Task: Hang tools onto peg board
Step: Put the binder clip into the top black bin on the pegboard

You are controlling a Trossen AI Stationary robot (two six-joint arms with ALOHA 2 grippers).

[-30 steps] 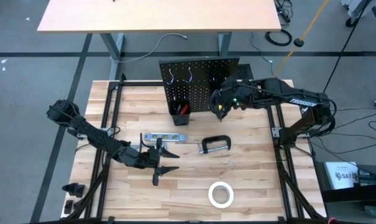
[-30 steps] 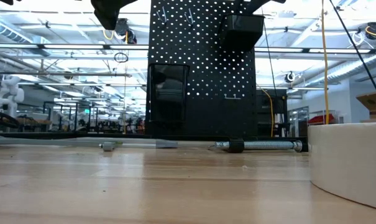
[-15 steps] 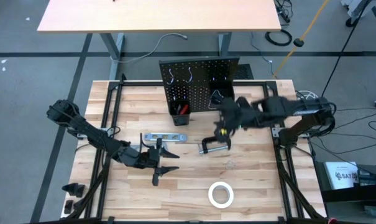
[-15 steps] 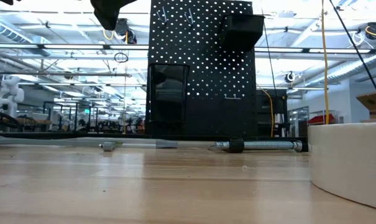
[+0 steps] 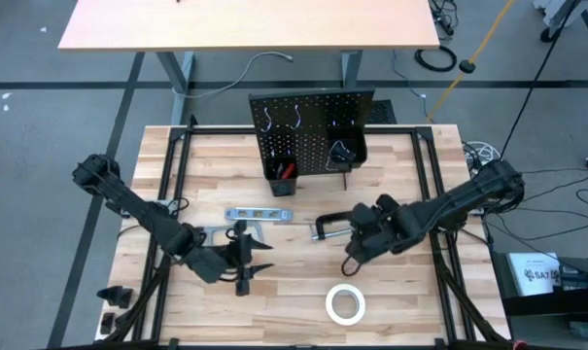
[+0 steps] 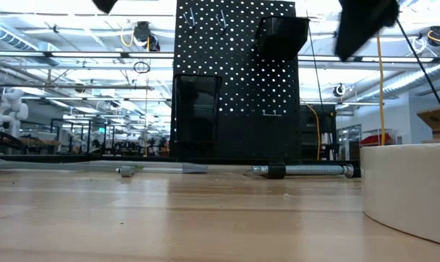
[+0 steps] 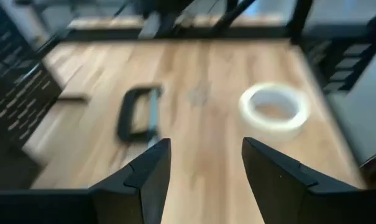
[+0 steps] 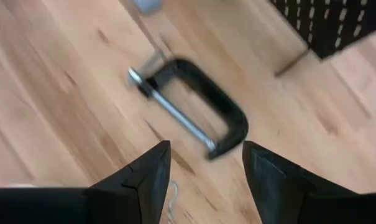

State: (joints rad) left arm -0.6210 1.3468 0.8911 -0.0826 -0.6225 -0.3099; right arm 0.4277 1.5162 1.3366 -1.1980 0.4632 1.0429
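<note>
Much of the peg board (image 5: 313, 131) is foreshortened from above, so its hooks read only as thin silver curls near the top edge. From table height it stands as a black perforated panel (image 6: 238, 80) with two small bins, their contents hidden in that view. From above, the left bin (image 5: 280, 175) shows red handles, though which tools they belong to is hard to make out, and the right bin (image 5: 344, 154) holds a dark item too small to name.

The black C-clamp (image 5: 334, 227) lies flat on the worktop (image 5: 420, 311) in front of the board, its silver screw pointing toward the level. The right gripper (image 5: 350, 265) hovers just beside it, jaws spread and empty; its wrist view shows the clamp (image 8: 191, 106) blurred beyond the fingers (image 8: 144, 180).

The silver level (image 5: 258, 214) lies left of the clamp. The left gripper (image 5: 245, 277) sits just in front of the level over the worktop, jaws spread with nothing between them. Its wrist view is smeared, yet shows the clamp (image 7: 138, 113) and the white tape roll (image 7: 275, 111).

The tape roll (image 5: 345, 304) lies flat near the front edge, well apart from both grippers, and is cut off at the side of the low view (image 6: 409, 189). A small pale wire-like bit (image 5: 362, 257) near the right gripper cannot be identified.
</note>
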